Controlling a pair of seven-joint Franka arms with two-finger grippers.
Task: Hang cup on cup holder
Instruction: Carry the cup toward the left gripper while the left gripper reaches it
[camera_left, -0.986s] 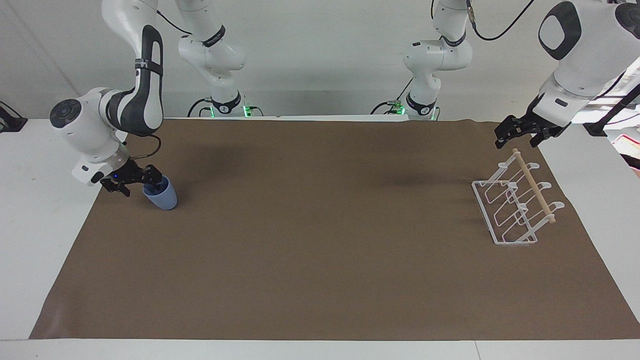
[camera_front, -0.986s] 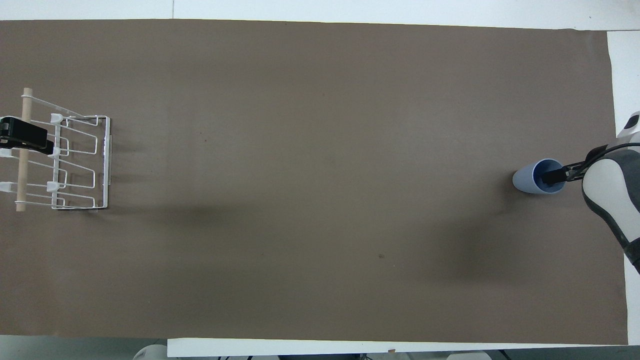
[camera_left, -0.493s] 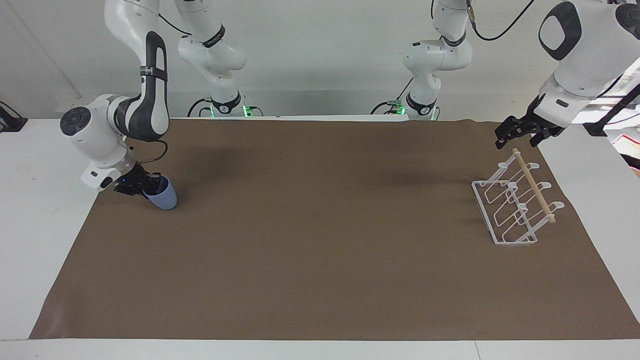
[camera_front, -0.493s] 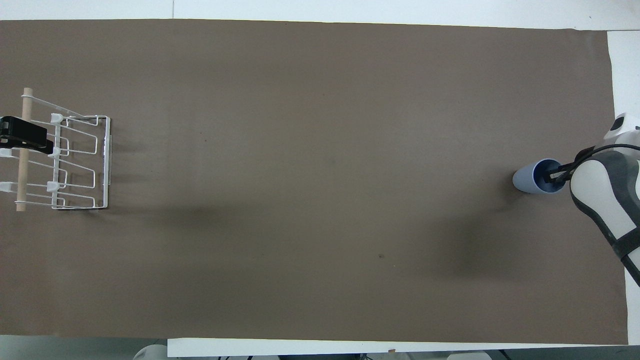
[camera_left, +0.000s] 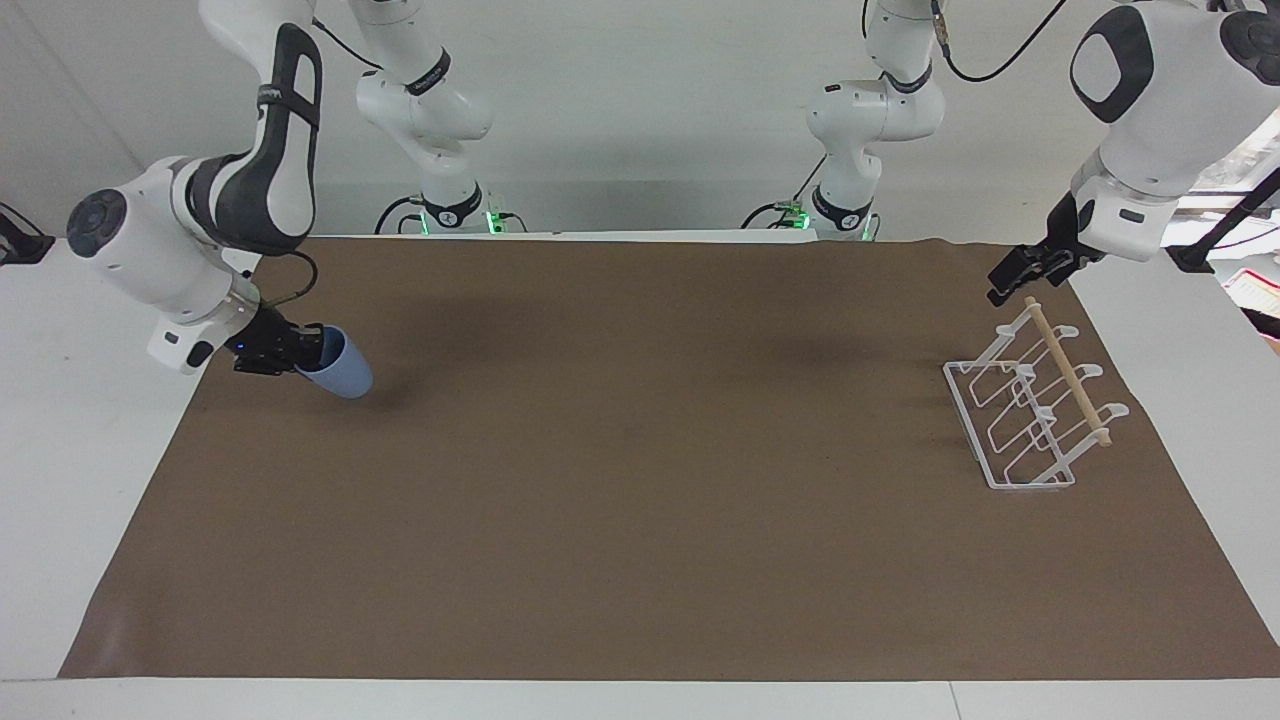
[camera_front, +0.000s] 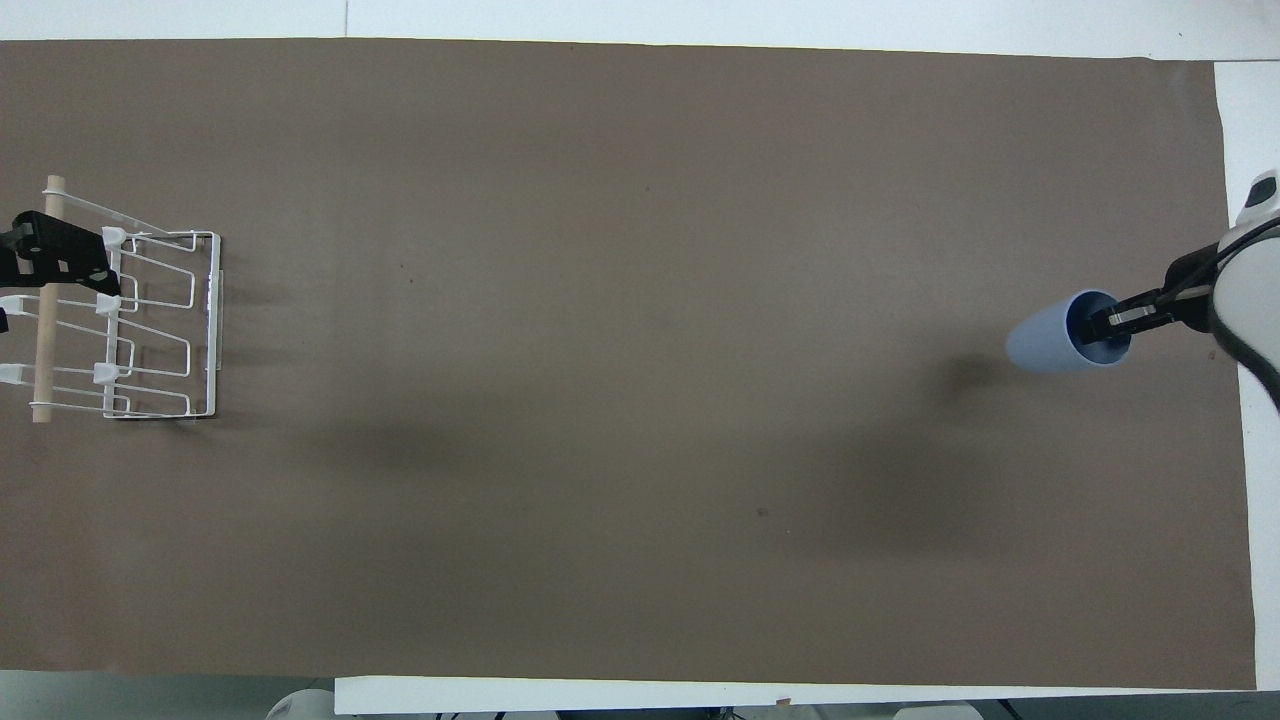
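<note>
The light-blue cup hangs tilted above the brown mat at the right arm's end of the table, its mouth toward the gripper. My right gripper is shut on the cup's rim, one finger inside it; this also shows in the overhead view, with the cup clear of its shadow. The white wire cup holder stands on the mat at the left arm's end, its wooden dowel across the top. My left gripper is open and empty, over the holder's middle, toward the end farther from the robots.
The brown mat covers most of the table, with white table edge showing around it. The two arm bases stand at the robots' side of the mat.
My right gripper has lifted the cup off the mat and tipped it further onto its side. My left gripper has turned at the wrist above the holder.
</note>
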